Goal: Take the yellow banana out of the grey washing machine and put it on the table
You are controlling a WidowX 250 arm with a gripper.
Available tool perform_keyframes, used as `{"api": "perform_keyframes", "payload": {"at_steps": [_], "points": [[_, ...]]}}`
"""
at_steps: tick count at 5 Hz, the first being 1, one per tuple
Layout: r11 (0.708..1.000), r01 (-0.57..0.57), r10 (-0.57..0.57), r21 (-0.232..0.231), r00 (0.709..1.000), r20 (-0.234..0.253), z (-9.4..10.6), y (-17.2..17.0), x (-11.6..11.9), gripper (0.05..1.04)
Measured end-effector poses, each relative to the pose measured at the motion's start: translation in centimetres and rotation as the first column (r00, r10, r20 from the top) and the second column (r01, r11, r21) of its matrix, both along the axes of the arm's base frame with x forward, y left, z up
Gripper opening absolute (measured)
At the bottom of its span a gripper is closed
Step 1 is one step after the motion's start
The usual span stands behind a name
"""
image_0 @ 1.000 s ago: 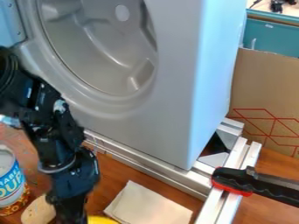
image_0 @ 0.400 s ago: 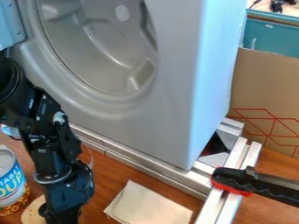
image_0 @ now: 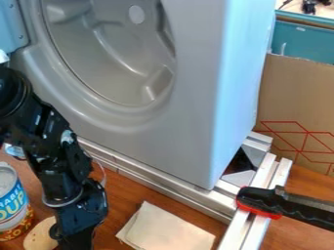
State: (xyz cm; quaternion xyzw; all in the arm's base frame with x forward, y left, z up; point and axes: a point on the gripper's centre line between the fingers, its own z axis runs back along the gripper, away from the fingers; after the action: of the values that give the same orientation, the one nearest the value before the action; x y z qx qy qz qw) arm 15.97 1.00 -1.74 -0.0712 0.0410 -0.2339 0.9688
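The black gripper (image_0: 77, 239) hangs at the bottom edge in the lower left, its fingertips out of sight. Just left of it lies a round tan object (image_0: 40, 236), partly behind the arm. A soup can (image_0: 13, 202) with a blue and white label stands further left at the edge. To the gripper's right, a folded cream cloth (image_0: 166, 228) lies flat on the wooden surface. Whether the gripper holds anything cannot be seen.
A large grey machine front with a round opening (image_0: 130, 117) stands behind the arm. Metal rails (image_0: 163, 183) run along its base. At right are a black and red handled tool (image_0: 283, 204) and a cardboard panel (image_0: 297, 102).
The arm moved down a little. A yellow thing beside the gripper at the bottom edge a second ago has gone from sight.
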Motion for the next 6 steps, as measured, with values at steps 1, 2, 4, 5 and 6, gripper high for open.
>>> {"api": "perform_keyframes", "payload": {"at_steps": [1, 2, 4, 5, 6], "points": [[0.999, -0.041, 0.042, 0.017, 0.999, -0.020, 0.0, 0.3, -0.2, 0.519], [0.999, -0.047, 0.048, 0.021, 0.998, -0.036, 0.8, 0.3, -0.6, 0.839], [0.998, -0.060, 0.061, -0.011, 0.996, 0.071, 4.1, -0.2, 0.1, 1.006], [0.997, -0.082, 0.082, -0.003, 0.979, 0.187, 8.0, 0.6, 2.3, 1.003], [0.982, -0.164, 0.144, 0.094, 0.972, 0.184, 10.7, 1.6, 3.1, 1.001]]}}
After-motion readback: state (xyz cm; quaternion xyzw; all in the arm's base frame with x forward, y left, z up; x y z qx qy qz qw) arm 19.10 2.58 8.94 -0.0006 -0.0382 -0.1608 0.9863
